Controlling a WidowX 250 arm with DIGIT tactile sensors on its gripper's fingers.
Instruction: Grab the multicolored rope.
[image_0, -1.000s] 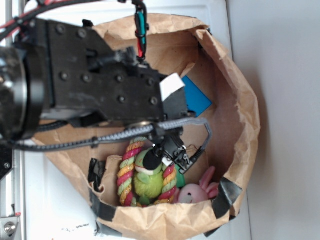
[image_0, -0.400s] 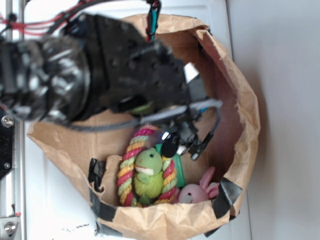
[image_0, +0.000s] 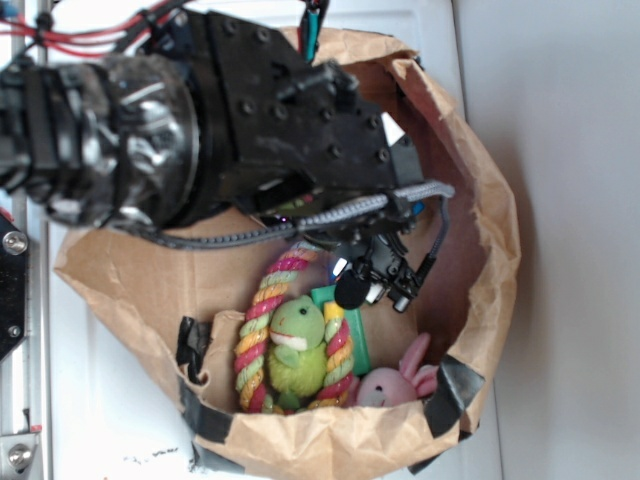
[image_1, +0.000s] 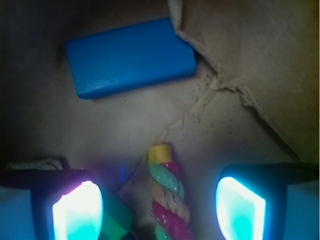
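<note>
**Gripper spread wide inside the bag, rope between its fingers**

The brown paper bag has crumpled walls that close in on every side; its rim runs along the right and bottom of the exterior frame, patched with black tape at the lower right. The black arm fills the upper left and covers much of the bag's mouth. Bare bag shows in the right half of the bag, between the gripper and the right wall, and in the left half, below the arm.

In the wrist view the gripper has its two glowing fingers far apart at the lower corners, holding nothing. The tip of the multicolored rope rises from the bottom edge between them, about midway, touching neither. A torn paper flap crowds the upper right.

Inside the bag, the multicolored rope lies arched at lower centre of the exterior frame, a green frog plush in its curve. A green block sits just right of it, and a pink bunny plush against the bottom wall. A blue block lies at the upper left of the wrist view, well apart from the rope.
</note>
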